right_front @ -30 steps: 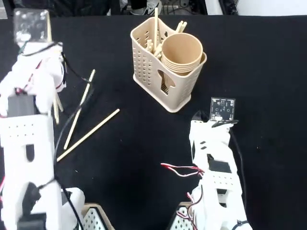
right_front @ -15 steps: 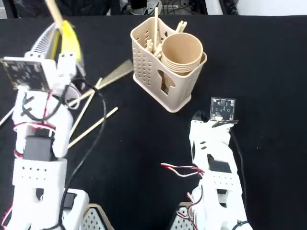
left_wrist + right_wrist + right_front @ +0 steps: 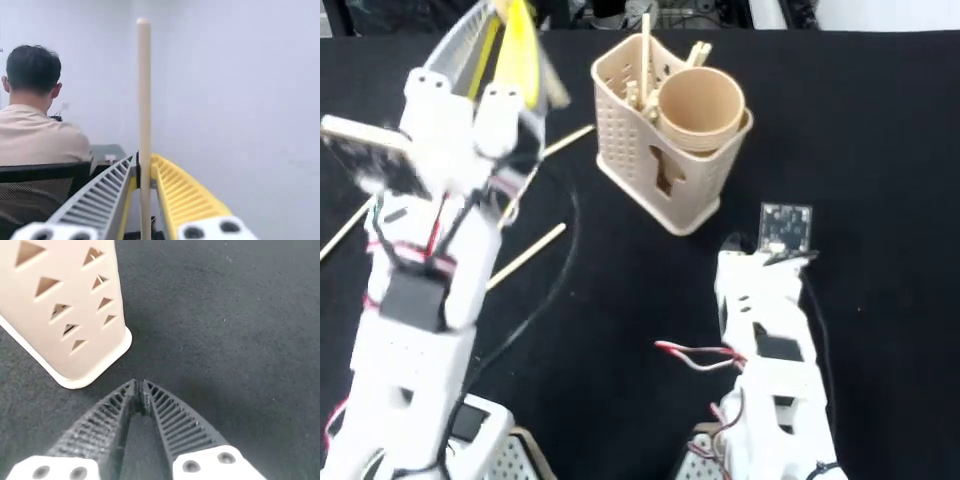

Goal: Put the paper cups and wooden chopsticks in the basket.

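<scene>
Aloft, left gripper (image 3: pixel 144 161) clamping chopstick (image 3: pixel 143 90), right gripper (image 3: pixel 139 390) clenched empty, black tabletop (image 3: pixel 880 120), pale wall (image 3: pixel 240 75).

We see left gripper (image 3: pixel 144 167) clamped on wooden chopstick (image 3: pixel 144 90). Chopstick pinched at fingertips: pale ribbed finger (image 3: pixel 100 195) on one side, yellow ribbed finger (image 3: pixel 185 195) on other, both touching it. Long stretch juts out past fingertips, rounded end free in air. Shorter stretch runs back between fingers toward gripper base. Behind it, we note plain pale wall (image 3: pixel 240 75).
</scene>
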`<state>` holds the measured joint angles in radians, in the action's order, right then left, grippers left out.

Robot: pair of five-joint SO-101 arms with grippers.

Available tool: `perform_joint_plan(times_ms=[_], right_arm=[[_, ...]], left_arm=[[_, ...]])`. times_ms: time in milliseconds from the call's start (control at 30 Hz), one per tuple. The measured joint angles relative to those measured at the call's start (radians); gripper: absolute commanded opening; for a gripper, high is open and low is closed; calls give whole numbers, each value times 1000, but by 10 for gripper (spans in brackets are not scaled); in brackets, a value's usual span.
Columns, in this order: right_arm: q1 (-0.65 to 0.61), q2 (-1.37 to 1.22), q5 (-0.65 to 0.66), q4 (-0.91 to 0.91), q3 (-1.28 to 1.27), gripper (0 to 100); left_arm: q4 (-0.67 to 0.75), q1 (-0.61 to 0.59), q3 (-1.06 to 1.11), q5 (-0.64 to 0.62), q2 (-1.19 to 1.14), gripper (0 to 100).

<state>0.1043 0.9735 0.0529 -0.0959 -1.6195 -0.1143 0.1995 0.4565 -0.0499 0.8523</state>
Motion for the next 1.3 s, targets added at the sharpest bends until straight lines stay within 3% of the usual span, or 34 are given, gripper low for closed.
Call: perform_joint_plan(times_ms=[200, 400, 700, 1000, 1200, 1300], right_arm=[[0, 0, 0, 0, 0, 15], [0, 0, 0, 0, 0, 15], [0, 0, 0, 0, 0, 15], [0, 0, 0, 0, 0, 15], [0, 0, 0, 0, 0, 15], [0, 0, 0, 0, 0, 15]], left_arm=[[40, 61, -118, -92, -232, 28], [126, 155, -144, 52, -373, 28], [272, 158, -144, 71, -453, 27], [281, 155, -77, 78, -462, 31], [267, 153, -2, 78, -462, 133], [181, 155, 0, 48, -462, 150]])
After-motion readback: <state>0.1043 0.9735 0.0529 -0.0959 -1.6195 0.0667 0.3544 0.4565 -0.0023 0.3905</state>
